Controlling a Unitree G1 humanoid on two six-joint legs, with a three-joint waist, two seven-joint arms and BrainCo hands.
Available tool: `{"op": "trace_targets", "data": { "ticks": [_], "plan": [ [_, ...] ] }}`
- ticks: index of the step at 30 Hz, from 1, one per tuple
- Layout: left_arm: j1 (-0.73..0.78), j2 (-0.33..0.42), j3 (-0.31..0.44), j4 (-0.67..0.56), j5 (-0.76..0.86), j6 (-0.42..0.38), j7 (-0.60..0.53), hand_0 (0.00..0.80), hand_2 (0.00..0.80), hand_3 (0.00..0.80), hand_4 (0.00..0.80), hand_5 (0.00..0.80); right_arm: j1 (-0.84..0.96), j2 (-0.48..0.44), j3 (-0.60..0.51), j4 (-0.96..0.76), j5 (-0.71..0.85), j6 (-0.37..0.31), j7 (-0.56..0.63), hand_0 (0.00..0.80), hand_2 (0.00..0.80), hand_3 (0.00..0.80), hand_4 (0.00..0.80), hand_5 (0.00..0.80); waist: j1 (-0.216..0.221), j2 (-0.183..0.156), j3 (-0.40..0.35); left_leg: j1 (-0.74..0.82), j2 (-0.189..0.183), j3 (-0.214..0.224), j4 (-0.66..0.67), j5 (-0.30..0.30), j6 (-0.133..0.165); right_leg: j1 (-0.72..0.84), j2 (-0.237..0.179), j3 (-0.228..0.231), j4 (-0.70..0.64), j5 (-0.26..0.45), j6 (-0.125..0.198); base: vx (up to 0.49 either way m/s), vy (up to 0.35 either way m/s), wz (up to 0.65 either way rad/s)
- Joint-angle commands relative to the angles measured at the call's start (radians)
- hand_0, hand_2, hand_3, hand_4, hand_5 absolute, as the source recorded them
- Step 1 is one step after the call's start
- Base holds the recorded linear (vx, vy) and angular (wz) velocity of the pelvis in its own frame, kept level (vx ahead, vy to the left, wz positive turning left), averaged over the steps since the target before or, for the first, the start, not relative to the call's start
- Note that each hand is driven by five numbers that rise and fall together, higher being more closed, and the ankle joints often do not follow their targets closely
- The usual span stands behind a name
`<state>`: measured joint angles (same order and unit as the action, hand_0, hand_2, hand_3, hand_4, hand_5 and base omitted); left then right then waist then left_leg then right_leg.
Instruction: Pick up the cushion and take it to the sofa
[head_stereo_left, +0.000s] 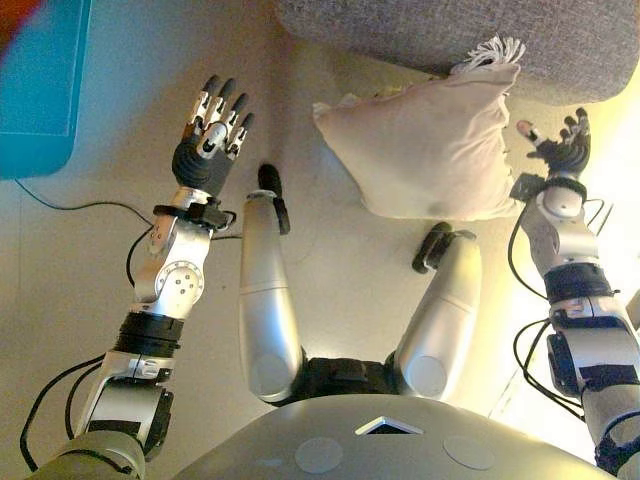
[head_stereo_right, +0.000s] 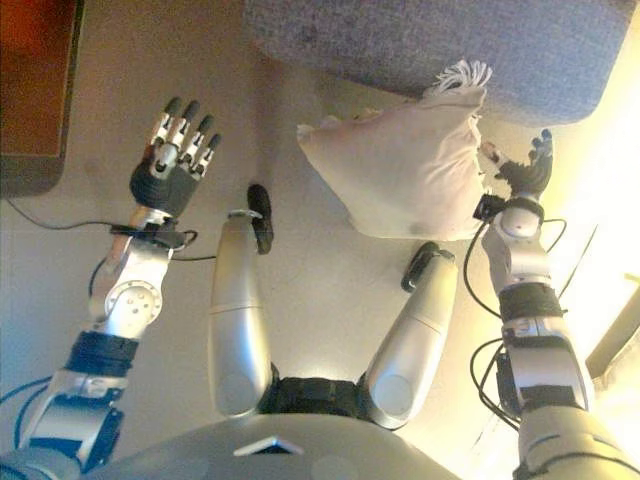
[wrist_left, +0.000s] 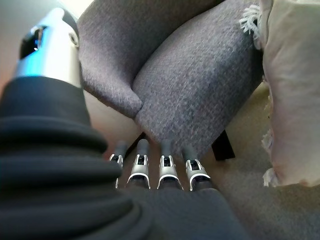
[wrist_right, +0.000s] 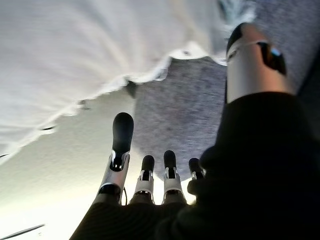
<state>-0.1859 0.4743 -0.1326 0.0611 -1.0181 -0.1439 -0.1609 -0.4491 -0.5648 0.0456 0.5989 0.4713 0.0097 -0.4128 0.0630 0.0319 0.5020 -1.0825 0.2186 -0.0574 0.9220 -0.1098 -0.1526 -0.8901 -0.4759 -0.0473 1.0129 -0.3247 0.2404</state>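
Note:
A cream cushion (head_stereo_left: 430, 150) with tassels at its corners leans on the floor against the grey sofa (head_stereo_left: 480, 35) at the top of the eye views. My right hand (head_stereo_left: 562, 148) is open beside the cushion's right edge, fingers straight, close to it or just touching. My left hand (head_stereo_left: 212, 125) is open over bare floor, well left of the cushion. The left wrist view shows the sofa (wrist_left: 185, 85) and the cushion's edge (wrist_left: 295, 90). The right wrist view shows the cushion (wrist_right: 75, 55) just past my straight fingers (wrist_right: 121, 135).
A teal box (head_stereo_left: 40, 80) lies on the floor at the far left. The beige floor (head_stereo_left: 110, 250) runs between it and the sofa. A dark sofa leg (wrist_left: 225, 145) shows under the seat.

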Motion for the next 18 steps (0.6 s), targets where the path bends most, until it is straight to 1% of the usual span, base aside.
{"op": "trace_targets", "data": {
  "ticks": [1,5,7,10,13,14,18],
  "plan": [
    [-0.004,0.003,0.018,-0.033,-0.021,-0.042,-0.039,0.000,0.000,0.000,0.000,0.000,-0.031,-0.031,-0.017,0.073,0.037,0.020,0.079,0.000,0.000,0.000,0.000,0.000,0.012,0.018,-0.040,0.038,0.030,0.011,0.106,-0.181,-0.005,-0.100,0.024,0.017,-0.054,0.202,-0.066,-0.021,-0.042,-0.01],
    [-0.035,0.005,-0.006,-0.018,-0.017,-0.048,-0.057,0.000,0.000,0.000,0.000,0.000,-0.126,-0.054,0.069,0.236,-0.023,0.017,0.210,0.000,0.000,0.000,0.000,0.000,0.035,0.028,-0.040,0.008,0.016,0.004,0.125,-0.181,-0.004,-0.129,0.012,0.018,-0.033,0.200,-0.067,-0.018,-0.039,0.01],
    [-0.052,0.008,-0.017,-0.009,-0.018,-0.047,-0.060,0.000,0.000,0.000,0.000,0.000,-0.198,-0.074,0.124,0.316,-0.066,0.027,0.255,0.000,0.000,0.000,0.000,0.000,0.050,0.037,-0.042,-0.015,0.007,0.001,0.145,-0.183,-0.002,-0.153,0.004,0.022,-0.006,0.191,-0.070,-0.004,-0.042,0.05],
    [-0.062,0.013,-0.021,0.001,-0.023,-0.038,-0.063,0.000,0.000,0.000,0.000,0.000,-0.276,-0.100,0.177,0.398,-0.105,0.038,0.297,0.000,0.000,0.000,0.000,0.000,0.065,0.049,-0.045,-0.054,-0.002,-0.001,0.172,-0.183,0.001,-0.194,-0.003,0.030,0.037,0.173,-0.075,0.001,-0.016,0.03],
    [-0.059,0.022,-0.012,-0.001,-0.026,-0.023,-0.072,0.000,0.000,0.000,0.000,0.000,-0.326,-0.121,0.195,0.463,-0.106,0.052,0.291,0.000,0.000,0.000,0.000,0.000,0.078,0.059,-0.048,-0.088,-0.012,-0.003,0.200,-0.183,0.004,-0.227,-0.006,0.036,0.072,0.157,-0.081,0.010,-0.014,0.10],
    [-0.057,0.024,-0.008,0.002,-0.026,-0.022,-0.079,0.000,0.000,0.000,0.000,0.000,-0.339,-0.128,0.194,0.491,-0.110,0.048,0.295,0.000,0.000,0.000,0.000,0.000,0.081,0.061,-0.049,-0.095,-0.014,-0.004,0.205,-0.184,0.006,-0.234,-0.008,0.036,0.081,0.153,-0.082,0.019,-0.024,0.21],
    [-0.049,0.034,-0.004,0.002,-0.028,-0.024,-0.097,0.000,0.000,0.000,0.000,0.000,-0.399,-0.154,0.191,0.568,-0.123,0.091,0.251,0.000,0.000,0.000,0.000,0.000,0.097,0.075,-0.052,-0.137,-0.027,-0.009,0.241,-0.186,0.012,-0.272,-0.011,0.044,0.125,0.135,-0.090,0.022,-0.026,0.17]
  ]
}}
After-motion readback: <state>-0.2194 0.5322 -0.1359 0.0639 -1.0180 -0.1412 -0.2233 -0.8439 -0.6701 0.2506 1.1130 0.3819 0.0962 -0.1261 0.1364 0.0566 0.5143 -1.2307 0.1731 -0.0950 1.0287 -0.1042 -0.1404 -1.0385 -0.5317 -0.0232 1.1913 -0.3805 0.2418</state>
